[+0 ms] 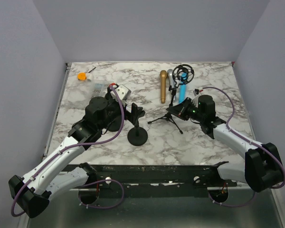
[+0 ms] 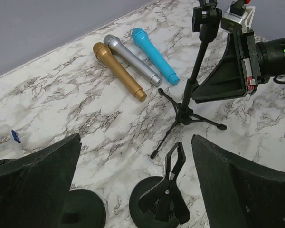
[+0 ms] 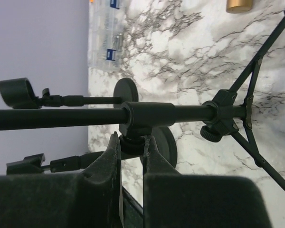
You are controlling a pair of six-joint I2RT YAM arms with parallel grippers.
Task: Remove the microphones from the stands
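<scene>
Three microphones lie side by side on the marble table: gold [image 1: 163, 86] [image 2: 118, 71], silver [image 1: 171, 80] [image 2: 133, 59] and blue [image 1: 182, 91] [image 2: 154, 56]. A black tripod stand [image 1: 173, 116] [image 2: 190, 90] stands beside them, and its shock-mount ring [image 1: 184, 72] looks empty. My right gripper [image 1: 177, 110] [image 3: 132, 140] is shut on a knob under the tripod stand's pole [image 3: 147, 114]. My left gripper [image 1: 134, 113] [image 2: 135, 142] is open and empty. It hovers over a round-base stand [image 1: 137, 137] whose clip [image 2: 173, 166] sits between the fingers without touching them.
A second round base [image 2: 83, 209] shows at the left finger. A clear plastic box [image 1: 97, 87] [image 3: 107, 38] and an orange item [image 1: 81, 76] lie at the back left. Purple walls enclose the table on three sides.
</scene>
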